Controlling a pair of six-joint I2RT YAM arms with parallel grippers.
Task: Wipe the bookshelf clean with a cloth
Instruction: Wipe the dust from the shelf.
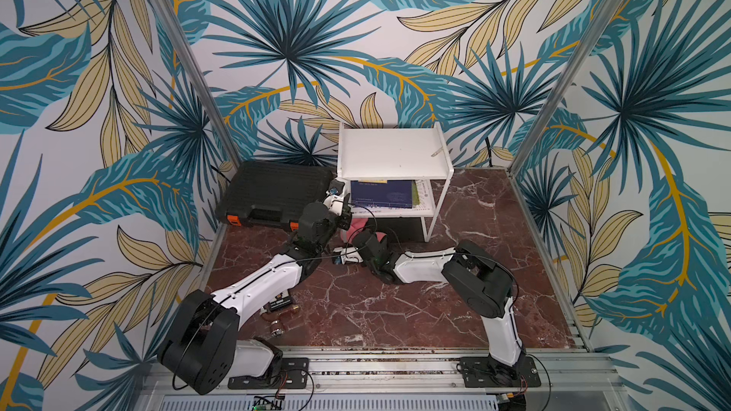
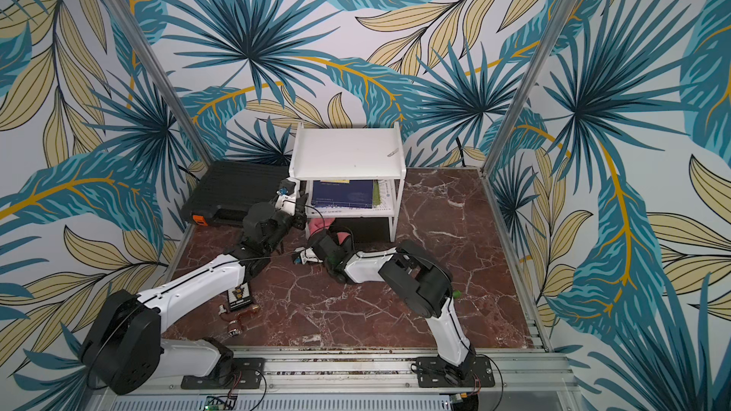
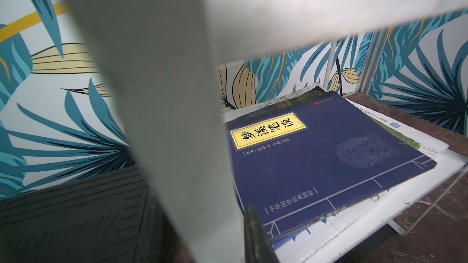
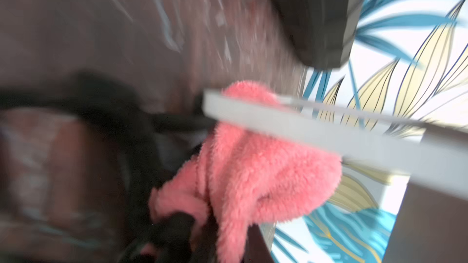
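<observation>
Right tool [image 4: 217, 234]: clamped on cloth [image 4: 253, 173], pressed to lower part of bookshelf's left front leg for wiping. Left tool [image 1: 345, 209]: closed on its side post, apparently as a brace.

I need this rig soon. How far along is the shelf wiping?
Done: the cloth is picked up, bunched in the right gripper. In hand: it is pressed at the left front leg, below the lower board, while the left gripper looks clamped on the bookshelf's front post. Left: the top board carries a scrap, and books cover the lower board.
</observation>
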